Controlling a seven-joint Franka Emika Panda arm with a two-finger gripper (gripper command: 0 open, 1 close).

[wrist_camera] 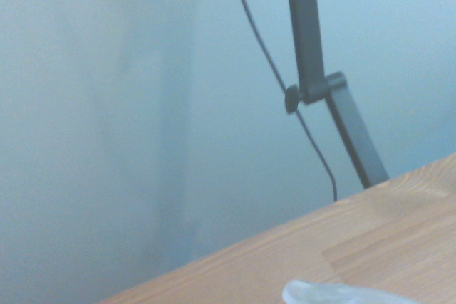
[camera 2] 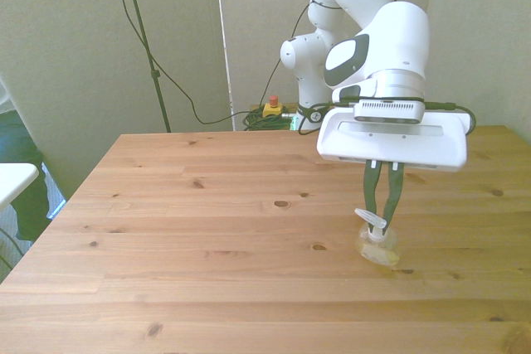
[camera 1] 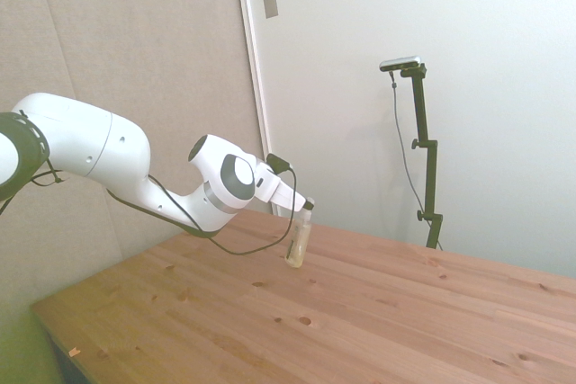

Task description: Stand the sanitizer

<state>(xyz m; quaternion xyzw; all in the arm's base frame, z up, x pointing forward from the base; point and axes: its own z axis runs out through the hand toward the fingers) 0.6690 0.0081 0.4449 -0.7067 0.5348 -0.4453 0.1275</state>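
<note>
The sanitizer [camera 1: 299,242] is a small translucent bottle of pale yellowish liquid with a white pump top. It hangs tilted with its base off the wooden table [camera 1: 378,312]. My gripper [camera 1: 308,208] reaches down at a slant from the left and is shut on the bottle's top. In the front view the two dark fingers [camera 2: 390,192] converge on the white nozzle above the sanitizer [camera 2: 377,244], toward the front view's right. The wrist view shows only a pale blurred edge of the sanitizer [wrist_camera: 342,294] below the table edge.
The table's far edge [camera 1: 432,254] runs close behind the bottle in the side view, with a pale wall beyond. A red-and-yellow button box [camera 2: 271,108] and cables lie by my base behind the table.
</note>
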